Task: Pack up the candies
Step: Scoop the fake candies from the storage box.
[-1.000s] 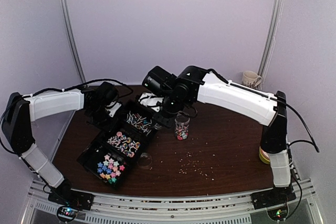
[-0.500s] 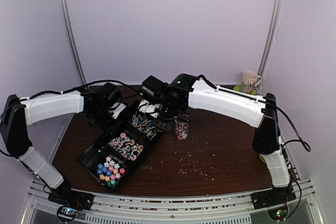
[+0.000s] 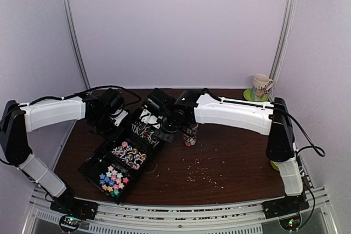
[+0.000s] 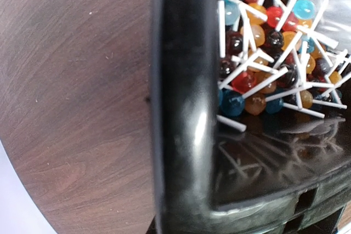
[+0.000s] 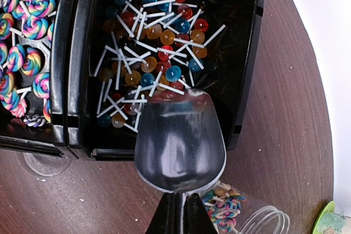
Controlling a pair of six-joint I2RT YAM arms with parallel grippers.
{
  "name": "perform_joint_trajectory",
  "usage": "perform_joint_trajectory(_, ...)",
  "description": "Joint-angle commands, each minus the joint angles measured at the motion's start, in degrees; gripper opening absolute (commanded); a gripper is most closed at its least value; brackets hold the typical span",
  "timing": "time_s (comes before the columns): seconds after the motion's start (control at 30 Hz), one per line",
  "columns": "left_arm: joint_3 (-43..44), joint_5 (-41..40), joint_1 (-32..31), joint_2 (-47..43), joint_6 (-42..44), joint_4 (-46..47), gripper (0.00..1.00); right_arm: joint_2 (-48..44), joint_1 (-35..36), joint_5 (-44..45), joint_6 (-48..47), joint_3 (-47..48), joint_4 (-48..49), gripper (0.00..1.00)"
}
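The candies lie in a black three-part tray [image 3: 90,165]: stars [image 3: 112,179] nearest, swirl lollipops [image 3: 128,154] in the middle, small ball lollipops [image 5: 159,53] in the far part. My right gripper [image 5: 181,215] is shut on the handle of a metal scoop [image 5: 180,141]. The scoop's empty bowl hangs over the near wall of the ball-lollipop part. My left gripper [image 3: 116,118] sits at the tray's far left side. Its jaws appear shut on the tray rim [image 4: 184,108], and its fingers are hidden. A clear jar [image 3: 190,134] beside the tray holds some swirl candies [image 5: 222,206].
Pale crumbs [image 3: 200,173] are scattered on the brown table right of the tray. A small clear lid [image 5: 44,164] lies against the tray's near wall. A mug [image 3: 261,86] on a green saucer stands at the back right corner.
My right arm has reached left and down, bringing the scoop over the ball-lollipop compartment. The tray and left gripper have shifted slightly left. The jar has stayed put.
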Motion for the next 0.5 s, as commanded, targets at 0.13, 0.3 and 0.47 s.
perform_joint_trajectory(0.13, 1.9, 9.6, -1.4, -5.0, 1.9, 8.4, 0.0, -1.3, 0.5, -1.7, -1.2, -9.8, 20.1, 0.0)
perform_joint_trajectory(0.3, 1.9, 9.3, -1.5, -5.1, 1.8, 8.4, 0.0, -2.1, 0.5, -2.2, -0.4, -12.7, 24.8, 0.0)
perform_joint_trajectory(0.47, 1.9, 8.3, -1.4, -5.2, 1.8, 8.5, 0.0, -2.1, 0.6, -3.1, -0.1, -15.6, 29.5, 0.0)
